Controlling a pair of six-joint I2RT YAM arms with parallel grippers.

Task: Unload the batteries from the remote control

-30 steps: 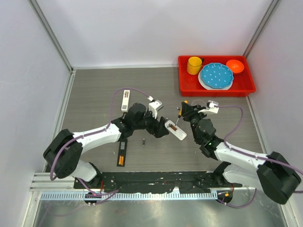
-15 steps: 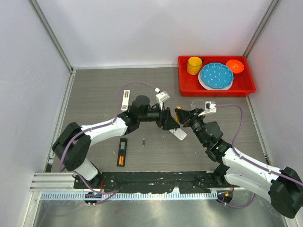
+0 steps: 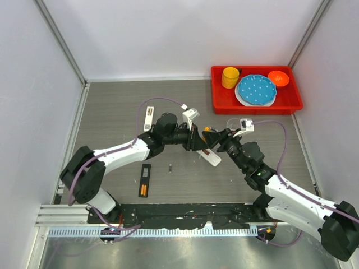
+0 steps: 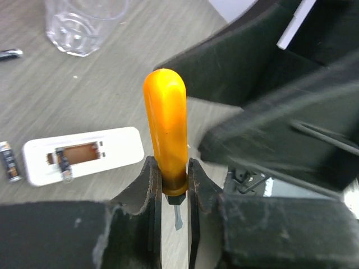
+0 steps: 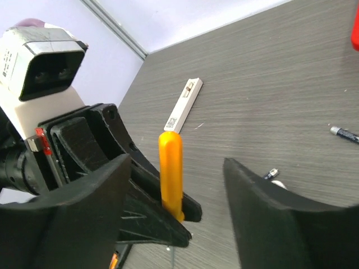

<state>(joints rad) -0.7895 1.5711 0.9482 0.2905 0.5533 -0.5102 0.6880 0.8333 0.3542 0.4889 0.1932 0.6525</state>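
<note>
tray: red tray (image 3: 223, 102) at the far right of the table (image 3: 112, 106); it holds a yellow cup (image 3: 230, 77), a blue plate (image 3: 256, 89) and an orange bowl (image 3: 278, 78), side by side.
glass: clear glass (image 4: 84, 22) stands upright on the table, beyond the white remote.
remote compartment: white remote (image 4: 84, 154) lies flat with its battery bay open and facing up. a small dark piece sits at one end of the bay; cannot tell whether it is a cell.
batteries: loose cell (image 4: 7, 161) lies on the table just beside one end of the white remote. second cell (image 4: 10, 54) lies near the glass. in the top view a small cell (image 3: 169, 167) lies between the black remote and the white remote, apart from both.
left gripper (image 4: 171, 174): jaws closed to a narrow gap, clamped on the collar at the bottom of the orange handle of a screwdriver (image 4: 165, 112); the handle stands upright above the fingers (image 4: 150, 185).
right gripper (image 5: 176, 162): jaws spread wide, one on each side of the orange handle and touching neither it nor anything else; it grips nothing.
what stands in the way: the two grippers meet nose to nose over the white remote, and the right one's black bulk fills the right half of the left wrist view.
other things: second white remote (image 3: 148, 119) lies on the far left side, well apart. black remote (image 3: 145, 180) lies near the front edge with an orange patch at its near end, too small to tell what it is.
</note>
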